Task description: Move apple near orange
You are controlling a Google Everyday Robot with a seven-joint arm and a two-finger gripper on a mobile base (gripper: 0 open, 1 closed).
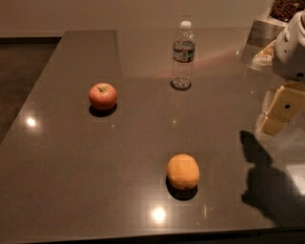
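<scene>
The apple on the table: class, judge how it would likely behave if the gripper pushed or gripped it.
The apple is round, so a push would probably roll it across the glossy table. Its smooth skin may slip in a grasp. The gripper hangs at the right edge, far from it.

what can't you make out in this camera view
White-and-tan end effector, at the right edge above the glossy grey table: partly cut off by the frame edge, camera view.
Clear plastic water bottle: label print too small to read, camera view.
Metal container of brown pieces, top right corner: cut off by the top edge and the white robot arm.
</scene>
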